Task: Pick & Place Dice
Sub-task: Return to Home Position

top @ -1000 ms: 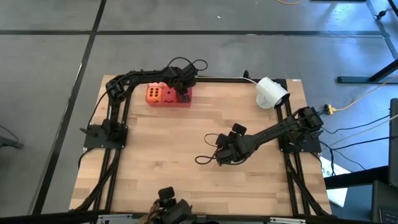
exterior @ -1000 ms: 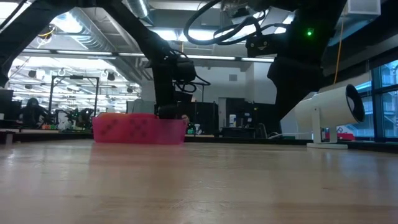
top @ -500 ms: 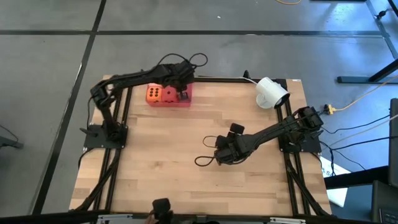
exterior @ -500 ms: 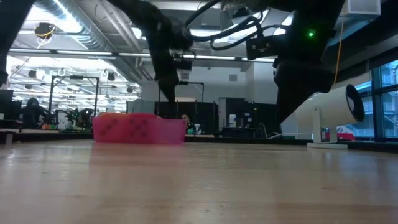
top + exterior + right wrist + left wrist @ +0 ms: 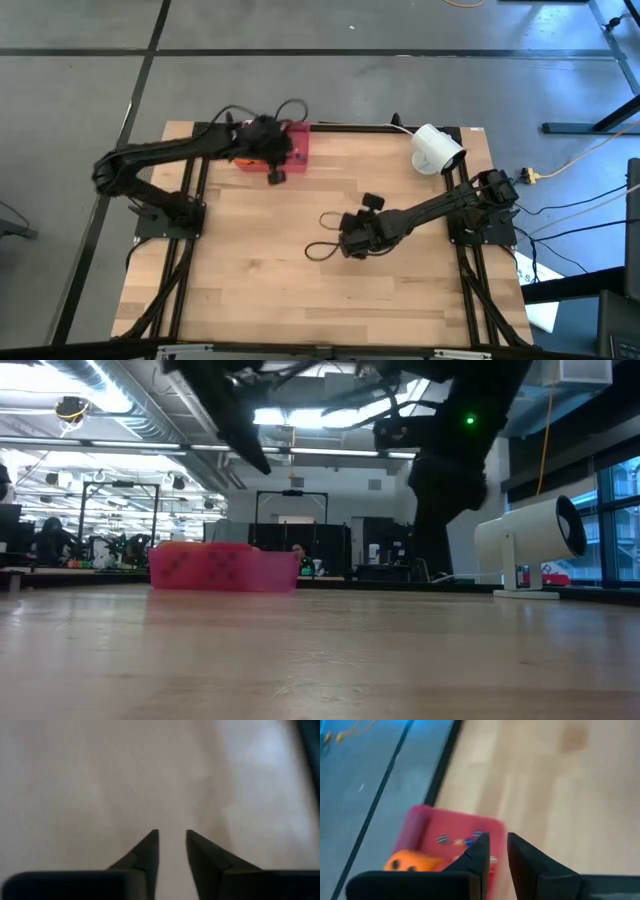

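From above, the left arm (image 5: 180, 150) covers most of the red tray (image 5: 298, 146) at eleven o'clock on the table (image 5: 300, 290), hiding what lies inside. In the left wrist view one orange die (image 5: 407, 861) is blurred, half behind the left gripper (image 5: 496, 836); specks (image 5: 462, 840) beside it are too smeared to name.

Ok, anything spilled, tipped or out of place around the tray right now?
Nothing stands out. The red tray sits flat on the table, with an orange die inside it. The left gripper hangs raised near the tray, the right gripper over bare wood; both empty.
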Robot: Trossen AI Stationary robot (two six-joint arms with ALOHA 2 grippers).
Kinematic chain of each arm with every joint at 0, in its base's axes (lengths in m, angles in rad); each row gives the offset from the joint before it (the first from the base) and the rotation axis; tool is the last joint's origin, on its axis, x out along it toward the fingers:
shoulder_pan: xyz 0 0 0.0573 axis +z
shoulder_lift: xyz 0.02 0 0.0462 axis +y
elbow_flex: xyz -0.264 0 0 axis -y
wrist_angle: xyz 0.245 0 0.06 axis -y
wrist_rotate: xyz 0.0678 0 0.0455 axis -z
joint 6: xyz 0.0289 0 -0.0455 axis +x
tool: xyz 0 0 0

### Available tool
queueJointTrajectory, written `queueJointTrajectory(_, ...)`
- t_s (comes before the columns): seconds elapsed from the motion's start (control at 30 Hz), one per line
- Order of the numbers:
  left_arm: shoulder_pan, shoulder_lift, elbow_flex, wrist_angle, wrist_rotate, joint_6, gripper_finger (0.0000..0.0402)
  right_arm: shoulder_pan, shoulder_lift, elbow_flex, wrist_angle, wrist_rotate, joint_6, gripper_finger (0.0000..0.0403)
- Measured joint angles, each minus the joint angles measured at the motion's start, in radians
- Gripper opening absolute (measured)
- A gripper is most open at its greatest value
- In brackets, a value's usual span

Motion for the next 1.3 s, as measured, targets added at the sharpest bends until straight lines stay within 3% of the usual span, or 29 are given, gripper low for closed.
queueJointTrajectory(0.1,-0.05,-0.102,-0.15,0.106,0.071,0.032,0.0057,0.008,-0.011,-0.001,0.056,-0.128,-0.147,0.0051)
queueJointTrajectory(0.2,-0.1,-0.202,-0.295,0.256,0.122,0.015,0.0056,0.021,-0.047,0.0,0.133,-0.158,-0.248,0.001)
queueJointTrajectory(0.4,-0.177,-0.386,-0.52,0.487,0.115,0.009,0.0056,0.02,-0.166,0.0,0.107,-0.152,-0.374,0.0023)
queueJointTrajectory(0.6,-0.199,-0.513,-0.654,0.622,0.109,0.007,0.0056,-0.036,-0.323,-0.031,0.078,-0.161,-0.467,0.0014)
queueJointTrajectory(0.83,-0.199,-0.63,-0.772,0.669,0.106,-0.002,0.0054,-0.096,-0.573,-0.24,0.102,-0.14,-0.371,0.0006)
queueJointTrajectory(1.07,-0.198,-0.762,-0.865,0.759,0.107,-0.015,0.0054,-0.116,-0.851,-0.492,0.3,-0.075,-0.306,0.0014)
queueJointTrajectory(1.3,-0.198,-0.925,-0.931,0.789,0.11,-0.051,0.0052,-0.126,-1.055,-0.665,0.562,-0.056,-0.441,0.0009)
